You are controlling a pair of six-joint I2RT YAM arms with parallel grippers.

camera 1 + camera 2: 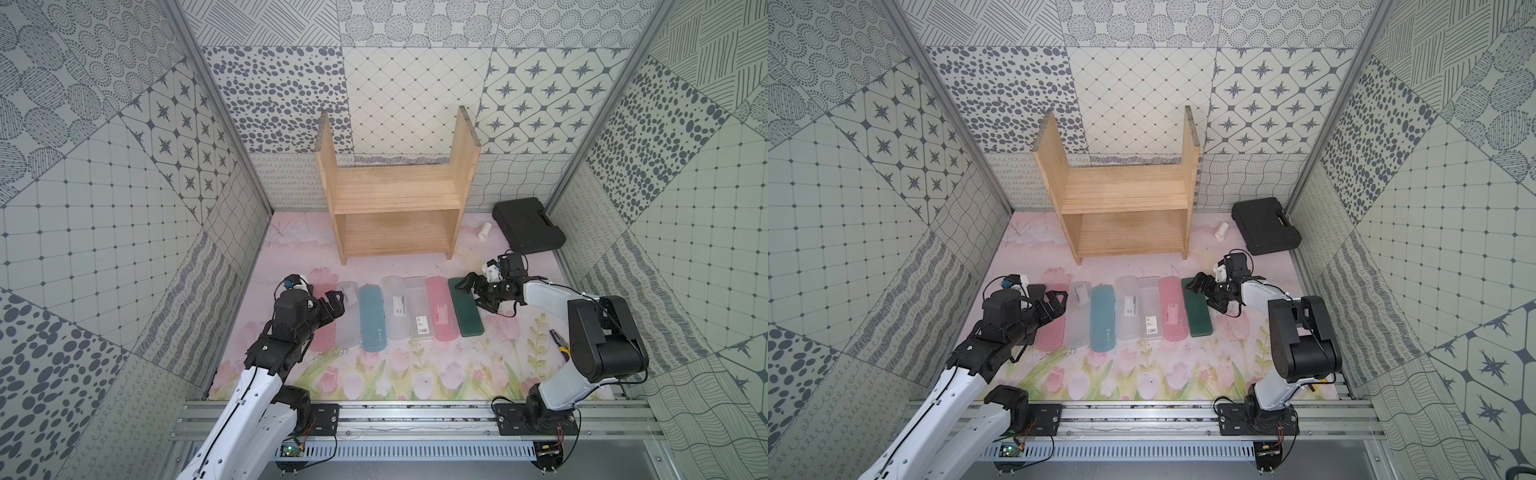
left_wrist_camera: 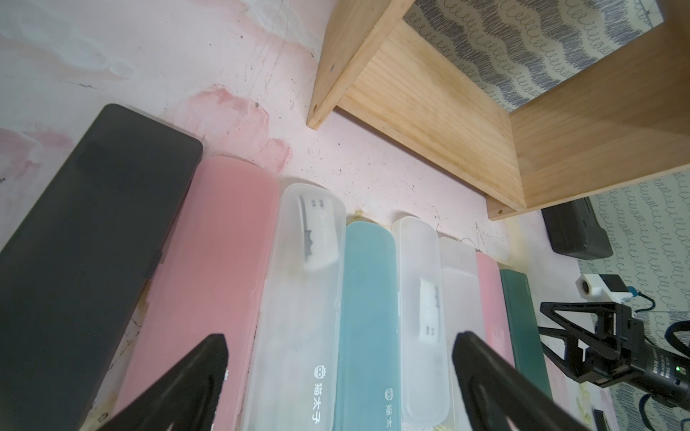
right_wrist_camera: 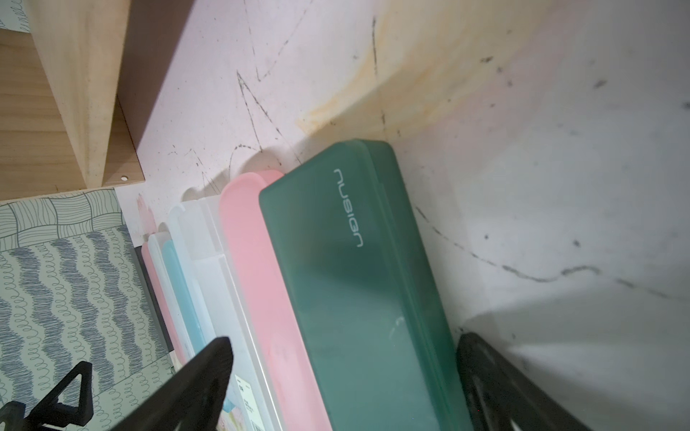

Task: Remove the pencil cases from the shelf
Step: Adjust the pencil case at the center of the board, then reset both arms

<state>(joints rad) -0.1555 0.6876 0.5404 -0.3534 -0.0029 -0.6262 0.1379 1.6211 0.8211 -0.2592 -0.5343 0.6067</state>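
Observation:
The pine shelf (image 1: 395,199) stands at the back with both boards bare. In front of it several pencil cases lie side by side on the mat: pink (image 1: 324,332), clear (image 1: 348,316), blue (image 1: 372,318), two more clear ones, pink (image 1: 441,309) and dark green (image 1: 466,307). A black case (image 2: 86,242) lies at the row's left end, under my left arm in both top views. My left gripper (image 2: 339,347) hangs open over the pink and clear cases. My right gripper (image 3: 343,347) is open above the dark green case (image 3: 354,280), holding nothing.
A big black tool case (image 1: 528,226) and a small white cylinder (image 1: 484,230) lie at the back right. Yellow-handled pliers (image 1: 559,343) rest beside the right arm. Patterned walls close in three sides; a metal rail (image 1: 415,419) runs along the front.

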